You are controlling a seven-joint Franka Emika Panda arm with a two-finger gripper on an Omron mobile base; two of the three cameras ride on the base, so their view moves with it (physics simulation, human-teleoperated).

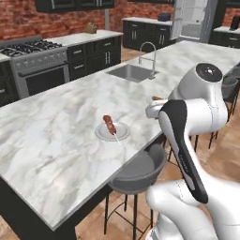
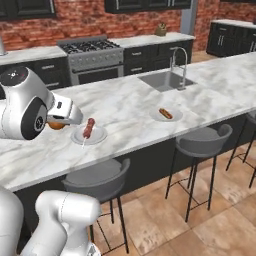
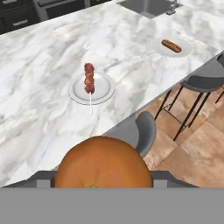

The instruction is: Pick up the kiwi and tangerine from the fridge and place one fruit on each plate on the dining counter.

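Note:
The bright-orange tangerine (image 3: pixel 103 164) sits between my gripper's (image 3: pixel 103 180) fingers, close to the camera in the hand view. From the right base view the tangerine (image 2: pixel 57 125) peeks out under the hand, with the gripper (image 2: pixel 59 123) shut on it above the near edge of the dining counter (image 2: pixel 130 107). One white plate (image 3: pixel 91 89) carries a meat skewer and lies just ahead of the hand. A second plate (image 3: pixel 172 47) farther right holds a hot dog. The kiwi is out of view. The grey fridge (image 1: pixel 192 18) stands far back.
A steel sink (image 2: pixel 165 80) with a tall faucet (image 2: pixel 182 65) is set into the marble behind the plates. Grey bar stools (image 2: pixel 202 142) line the near side of the counter. A gas stove (image 2: pixel 92 55) stands at the brick wall.

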